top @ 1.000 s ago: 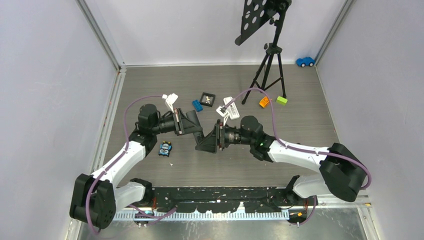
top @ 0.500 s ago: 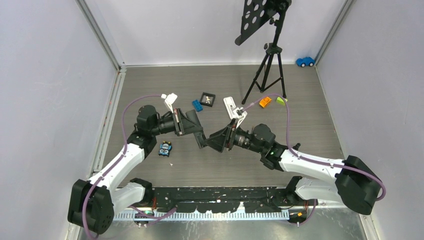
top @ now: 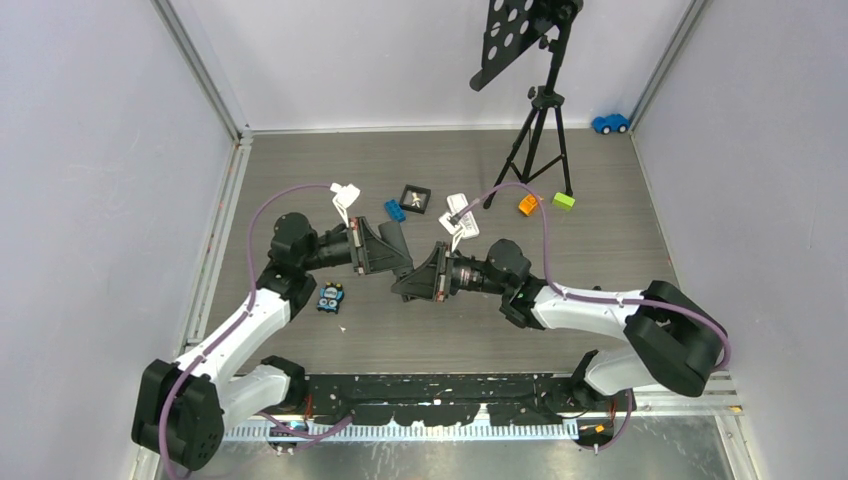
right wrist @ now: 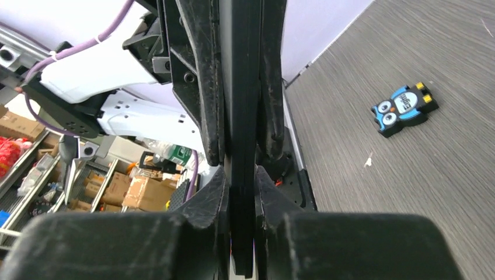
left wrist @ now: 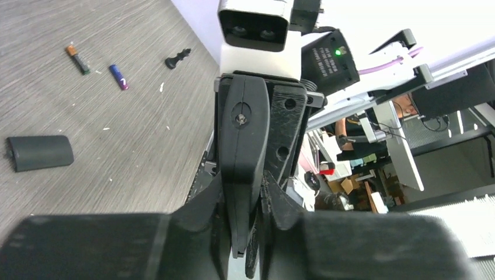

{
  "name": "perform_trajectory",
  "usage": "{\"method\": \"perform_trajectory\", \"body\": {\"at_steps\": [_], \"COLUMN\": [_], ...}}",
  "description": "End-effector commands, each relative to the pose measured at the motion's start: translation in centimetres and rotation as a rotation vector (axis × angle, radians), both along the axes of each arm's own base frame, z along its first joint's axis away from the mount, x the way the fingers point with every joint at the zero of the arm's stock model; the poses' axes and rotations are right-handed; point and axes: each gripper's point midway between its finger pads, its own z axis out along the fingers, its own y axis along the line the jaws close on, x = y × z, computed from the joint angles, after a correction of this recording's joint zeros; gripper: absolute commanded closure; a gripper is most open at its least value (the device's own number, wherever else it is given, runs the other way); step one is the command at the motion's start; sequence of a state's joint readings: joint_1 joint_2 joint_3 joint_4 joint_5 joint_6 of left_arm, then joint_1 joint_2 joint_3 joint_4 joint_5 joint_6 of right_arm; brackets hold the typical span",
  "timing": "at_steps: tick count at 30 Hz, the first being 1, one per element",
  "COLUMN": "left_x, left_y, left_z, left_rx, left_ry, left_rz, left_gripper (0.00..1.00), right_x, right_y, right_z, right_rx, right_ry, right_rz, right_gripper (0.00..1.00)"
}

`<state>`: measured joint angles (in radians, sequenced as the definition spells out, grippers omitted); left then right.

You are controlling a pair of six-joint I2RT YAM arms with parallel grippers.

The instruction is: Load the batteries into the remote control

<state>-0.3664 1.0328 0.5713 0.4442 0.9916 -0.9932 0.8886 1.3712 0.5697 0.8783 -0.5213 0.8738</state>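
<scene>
Grey wood-grain tabletop is enclosed by pale matte walls. In the left wrist view, two slim cylindrical batteries, one dark and orange-tipped, one purple-blue, are laid on it near a rounded dark cover. At centre, the remote control, a thin black slab, is pinched aloft by the left gripper and right gripper alike. A spindly black tripod is planted rightwards.

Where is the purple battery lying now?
In the left wrist view, upper left: the purple battery lies on the table, between the orange-tipped battery on its left and the small black knob-like piece on its right, touching neither.
</scene>
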Motion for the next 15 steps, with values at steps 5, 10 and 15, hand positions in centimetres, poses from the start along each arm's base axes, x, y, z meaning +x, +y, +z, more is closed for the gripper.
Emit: {"method": "perform_trajectory", "body": {"at_steps": [5,10,15], "left_x": [-0.2,0.4,1.1], "left_y": [0.4,0.7,0.6], "left_z": [4.2,5.0,4.6], "left_rx": [-0.101,-0.153,-0.147], "left_ry": [-0.089,-0.103,-0.084], "left_rz": [0.065,0.124,0.139], "left_gripper": [0.52,0.53,0.62], "right_x": [0.0,-0.3,-0.4], "right_y": [0.3,0.3,0.3], "right_z": [4.0,4.6,4.4], "right_rx": [0.149,0.198,0.191], "right_ry": [-0.011,0.014,0.026], "right_rz": [0.038,0.084,0.094], "right_gripper": [0.92,0.92,0.92]}}
